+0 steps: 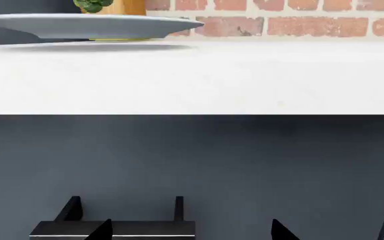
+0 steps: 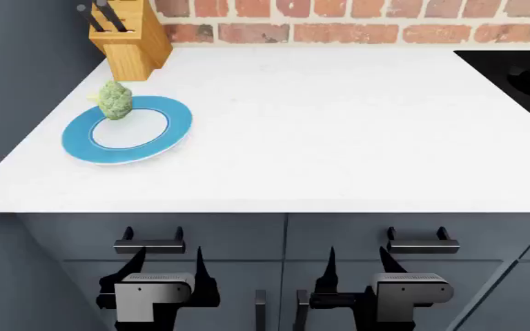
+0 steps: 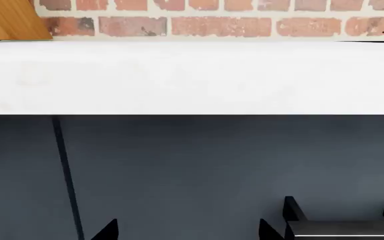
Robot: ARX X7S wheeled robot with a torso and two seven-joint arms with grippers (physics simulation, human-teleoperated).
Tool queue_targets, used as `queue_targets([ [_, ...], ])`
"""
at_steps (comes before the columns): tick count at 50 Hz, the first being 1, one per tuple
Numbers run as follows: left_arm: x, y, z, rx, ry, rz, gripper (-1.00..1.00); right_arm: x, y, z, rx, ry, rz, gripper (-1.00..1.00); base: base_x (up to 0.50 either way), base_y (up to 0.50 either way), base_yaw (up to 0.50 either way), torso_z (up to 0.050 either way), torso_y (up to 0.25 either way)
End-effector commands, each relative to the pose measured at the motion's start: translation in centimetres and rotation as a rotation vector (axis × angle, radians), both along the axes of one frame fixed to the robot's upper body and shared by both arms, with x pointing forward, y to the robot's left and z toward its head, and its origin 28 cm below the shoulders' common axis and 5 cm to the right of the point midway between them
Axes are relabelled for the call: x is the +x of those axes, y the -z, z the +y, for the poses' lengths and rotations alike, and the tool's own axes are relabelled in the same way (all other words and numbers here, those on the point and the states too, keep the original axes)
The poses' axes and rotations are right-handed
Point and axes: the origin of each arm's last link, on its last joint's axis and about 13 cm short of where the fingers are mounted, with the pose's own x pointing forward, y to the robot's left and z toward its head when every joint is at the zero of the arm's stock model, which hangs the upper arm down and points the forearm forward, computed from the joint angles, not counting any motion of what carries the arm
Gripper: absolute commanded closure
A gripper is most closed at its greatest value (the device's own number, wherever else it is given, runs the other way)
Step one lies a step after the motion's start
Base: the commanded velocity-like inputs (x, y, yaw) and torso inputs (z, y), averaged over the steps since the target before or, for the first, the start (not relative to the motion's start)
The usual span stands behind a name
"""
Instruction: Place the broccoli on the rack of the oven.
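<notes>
The broccoli (image 2: 115, 100) sits on the far-left rim of a blue-ringed plate (image 2: 168, 127) at the far left of the white tabletop (image 2: 320, 124), just near of a wooden knife block (image 2: 132, 41) that stands against the brick wall (image 2: 357, 21). A black stovetop (image 2: 523, 72) shows at the far right, while both arms hang low in front of the dark grey cabinet drawers (image 2: 219, 238), below the tabletop's near edge; the left tool (image 2: 168, 265) and the right tool (image 2: 357, 265) each have their fingers spread apart, holding nothing
</notes>
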Motion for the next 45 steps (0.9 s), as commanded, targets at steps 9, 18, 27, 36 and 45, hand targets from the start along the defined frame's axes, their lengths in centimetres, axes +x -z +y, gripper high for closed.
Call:
queue_targets([
  [9,0.3,0.6,-0.3,0.028,0.037,0.006,-1.0,0.1,0.1,-0.2,0.002,0.019,0.0,-1.0,0.0,0.0,0.0,0.0,0.0],
  [18,0.2,0.6,-0.4,0.038,0.054,0.008,-1.0,0.1,0.0,-0.3,0.021,0.034,0.0,-1.0,0.0,0.0,0.0,0.0,0.0],
  [27,0.1,0.5,-0.4,0.04,0.055,0.001,-1.0,0.0,-0.1,-0.3,0.028,0.029,0.001,-1.0,0.0,0.0,0.0,0.0,0.0],
  [36,0.1,0.4,-0.4,0.047,0.057,-0.003,-1.0,0.0,-0.7,-0.1,0.012,0.028,0.001,-1.0,0.0,0.0,0.0,0.0,0.0],
  [45,0.1,-1.5,-0.4,0.045,0.058,-0.033,-1.0,-0.2,-2.5,0.1,-0.004,0.009,-0.048,-1.0,0.0,0.0,0.0,0.0,0.0],
])
